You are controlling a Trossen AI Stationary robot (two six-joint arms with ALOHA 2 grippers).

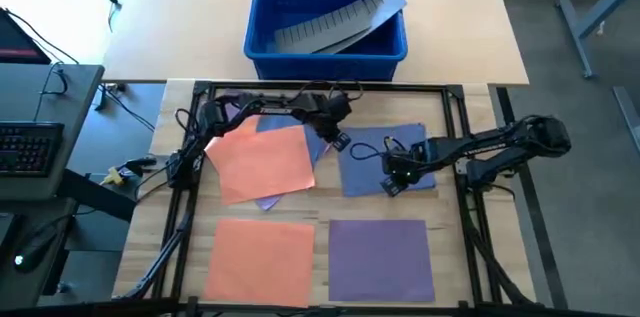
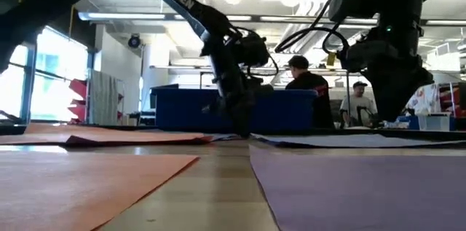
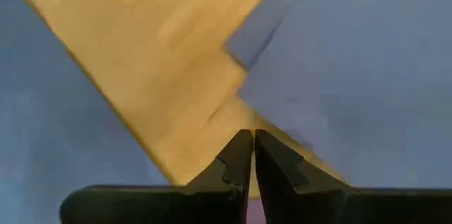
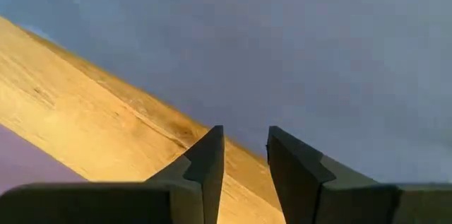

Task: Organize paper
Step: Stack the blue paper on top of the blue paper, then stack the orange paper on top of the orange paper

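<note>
We saw left end effector (image 1: 338, 143) pressed together, tip down beside blue paper (image 1: 400, 147) | right end effector (image 1: 392, 185) slightly spread at that sheet's 6 o'clock edge.

Left arm: reaches across mid-table, wrist bent downward; left gripper (image 1: 338, 141) pointed at the surface, fingers (image 3: 236, 157) pressed together. Right arm: extends in from the right side; right gripper (image 1: 392, 185) low, fingers (image 4: 208, 157) slightly parted.
</note>
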